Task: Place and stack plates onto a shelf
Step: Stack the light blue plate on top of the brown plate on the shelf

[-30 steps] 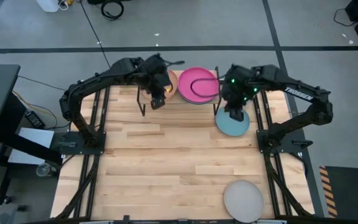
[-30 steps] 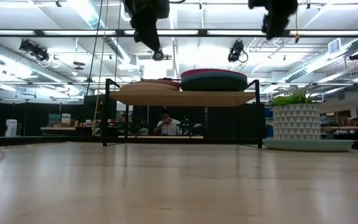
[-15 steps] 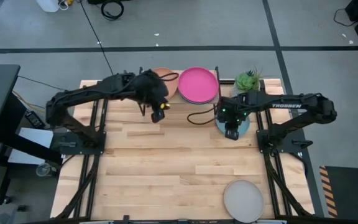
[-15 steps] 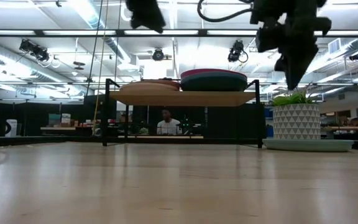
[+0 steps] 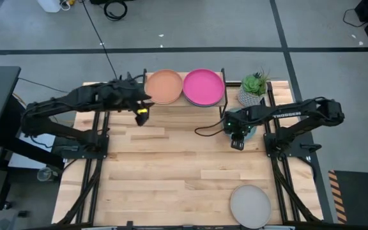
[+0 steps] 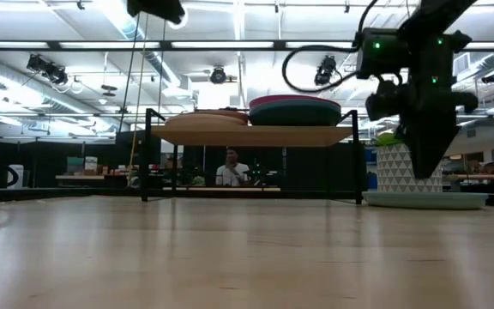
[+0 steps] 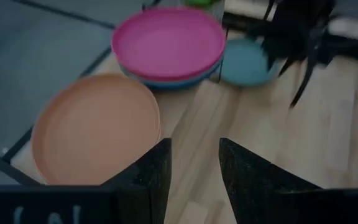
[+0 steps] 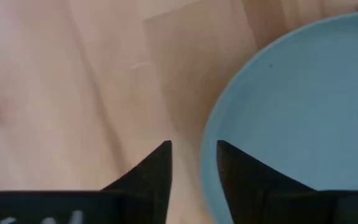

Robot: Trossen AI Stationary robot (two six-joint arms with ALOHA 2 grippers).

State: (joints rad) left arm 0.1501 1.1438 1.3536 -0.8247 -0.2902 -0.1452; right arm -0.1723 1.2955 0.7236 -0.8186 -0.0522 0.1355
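Observation:
The shelf (image 6: 251,135) stands at the table's far edge. On it lie an orange plate (image 5: 163,86) on the left and a pink plate (image 5: 203,86) topping a stack on the right. A pale blue plate (image 8: 291,99) lies flat on the table to the right of the shelf, next to a plant pot. My right gripper (image 5: 236,142) is open and points down just above this plate's near-left rim (image 8: 205,155), which shows in the gap between its fingers. My left gripper (image 5: 142,115) is open and empty, high over the table, near and left of the shelf.
A potted plant (image 5: 254,86) in a white pot stands at the shelf's right, just beyond the pale blue plate. A grey plate (image 5: 250,203) lies at the table's near right edge. A person sits in the room behind the shelf (image 6: 230,172).
My left gripper has drawn back from over the shelf toward the table's left and near side, staying high. My right gripper has come down and toward the near edge, from above shelf height to just over the pale blue plate's rim. The plates have not moved.

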